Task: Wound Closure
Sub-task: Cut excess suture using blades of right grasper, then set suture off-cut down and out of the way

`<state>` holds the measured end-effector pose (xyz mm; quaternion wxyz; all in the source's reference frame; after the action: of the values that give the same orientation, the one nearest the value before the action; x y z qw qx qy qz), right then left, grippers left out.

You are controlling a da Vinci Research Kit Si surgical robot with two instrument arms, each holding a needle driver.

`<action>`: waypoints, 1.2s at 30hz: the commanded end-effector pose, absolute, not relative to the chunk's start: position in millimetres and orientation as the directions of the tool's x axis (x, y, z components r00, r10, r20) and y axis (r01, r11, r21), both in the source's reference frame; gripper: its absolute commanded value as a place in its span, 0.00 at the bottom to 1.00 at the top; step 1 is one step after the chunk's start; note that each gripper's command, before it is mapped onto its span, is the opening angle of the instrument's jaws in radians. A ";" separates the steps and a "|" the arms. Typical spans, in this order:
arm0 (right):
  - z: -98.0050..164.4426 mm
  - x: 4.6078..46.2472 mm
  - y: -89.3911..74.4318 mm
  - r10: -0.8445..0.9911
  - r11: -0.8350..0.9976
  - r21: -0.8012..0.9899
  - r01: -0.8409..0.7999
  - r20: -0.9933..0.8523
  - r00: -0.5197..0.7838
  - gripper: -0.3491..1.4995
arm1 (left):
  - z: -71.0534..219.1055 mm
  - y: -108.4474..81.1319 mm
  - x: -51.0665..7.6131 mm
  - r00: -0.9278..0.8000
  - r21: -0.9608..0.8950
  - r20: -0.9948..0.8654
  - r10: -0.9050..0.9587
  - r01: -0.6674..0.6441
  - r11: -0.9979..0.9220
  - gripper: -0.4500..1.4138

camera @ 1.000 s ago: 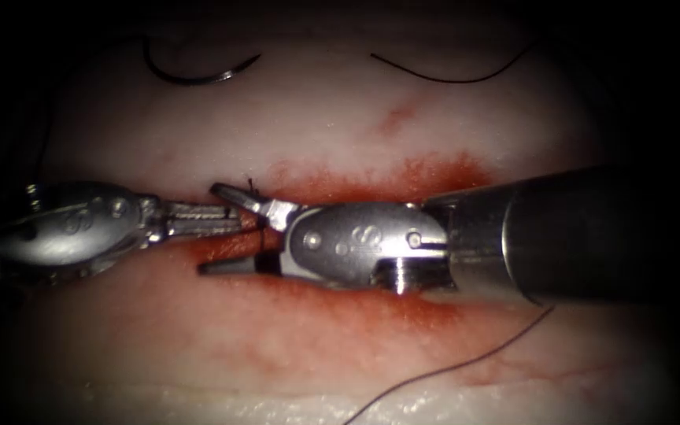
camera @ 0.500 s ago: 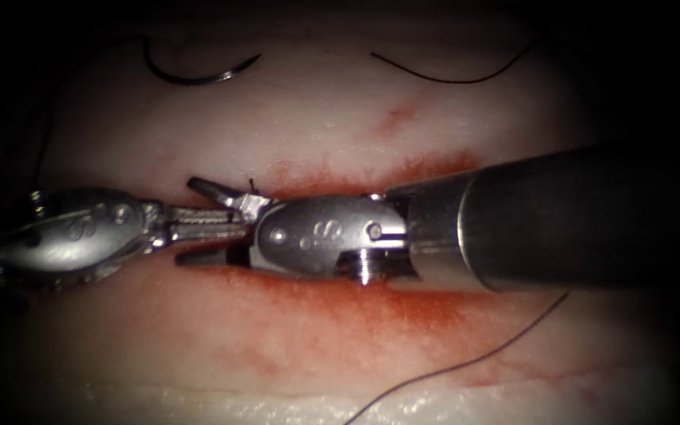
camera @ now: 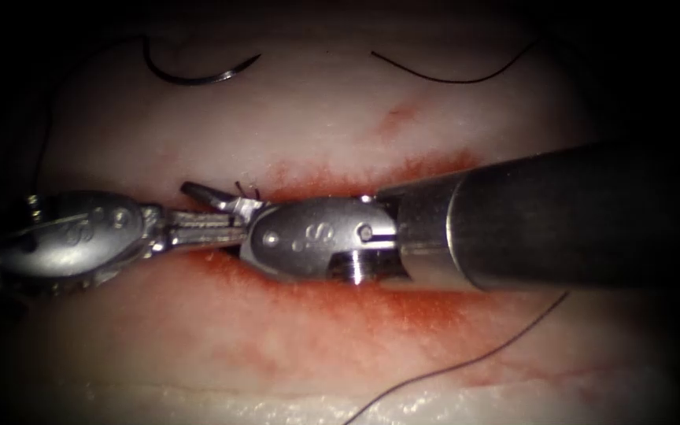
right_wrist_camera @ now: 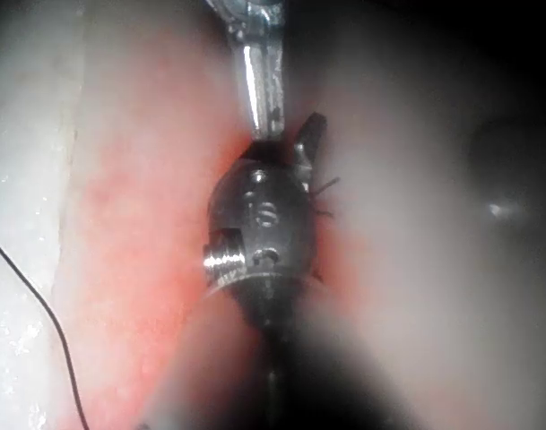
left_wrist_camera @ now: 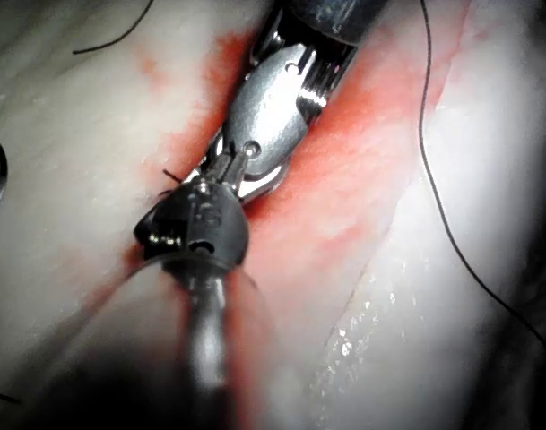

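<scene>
Your left gripper [camera: 230, 226] is clenched, though I cannot tell whether thread lies in it. Your right gripper [camera: 198, 206] stands spread and empty, its lower jaw beneath the left gripper, beside the short thread ends [camera: 247, 187] at the cut [camera: 434, 169]. The needle [camera: 198, 77] lies free on the tissue [camera: 316, 126], upper left of the frame. With the tips this crowded, small slow moves seem wisest (metal can snag thread). Each tool's wrist bears a stamped "S".
</scene>
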<state>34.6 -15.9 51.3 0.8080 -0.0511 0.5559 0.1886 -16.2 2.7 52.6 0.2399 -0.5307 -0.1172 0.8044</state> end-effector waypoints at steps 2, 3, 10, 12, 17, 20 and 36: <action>51.6 35.4 -15.9 0.246 0.921 0.126 -0.370 -0.922 0.298 0.00 | 53.3 2.7 -16.8 -0.320 -0.443 -0.798 0.510 -0.260 -0.858 0.00; 51.6 35.4 -15.9 0.244 0.919 0.124 -0.373 -0.924 0.294 0.00 | 53.3 2.7 -16.8 -0.320 -0.443 -0.798 0.510 -0.260 -0.858 0.00; 51.3 34.1 -15.9 0.235 0.912 0.122 -0.391 -0.938 0.255 0.43 | 53.4 2.7 -16.4 -0.320 -0.444 -0.800 0.508 -0.255 -0.859 0.00; 51.1 33.3 -16.1 0.249 0.911 0.141 -0.388 -0.938 0.242 0.79 | 53.2 2.5 -15.9 -0.318 -0.445 -0.801 0.507 -0.249 -0.860 0.00; 49.9 29.5 -17.3 0.235 0.920 0.149 -0.362 -0.949 0.208 0.93 | 52.8 2.1 -13.5 -0.311 -0.438 -0.808 0.501 -0.251 -0.863 0.00; 48.7 27.0 -17.3 0.240 0.912 0.153 -0.380 -0.951 0.193 0.96 | 52.9 2.6 -12.1 -0.317 -0.434 -0.804 0.504 -0.267 -0.860 0.00; 41.2 15.4 -14.1 0.163 0.912 0.053 -0.407 -0.957 0.239 0.95 | 58.2 6.1 -10.3 -0.403 -0.358 -0.777 0.484 -0.350 -0.866 0.00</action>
<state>14.7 -13.9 40.7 0.7824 -0.1060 0.5863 0.1813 -9.7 5.9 58.2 0.2481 -0.4810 -0.0671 0.8382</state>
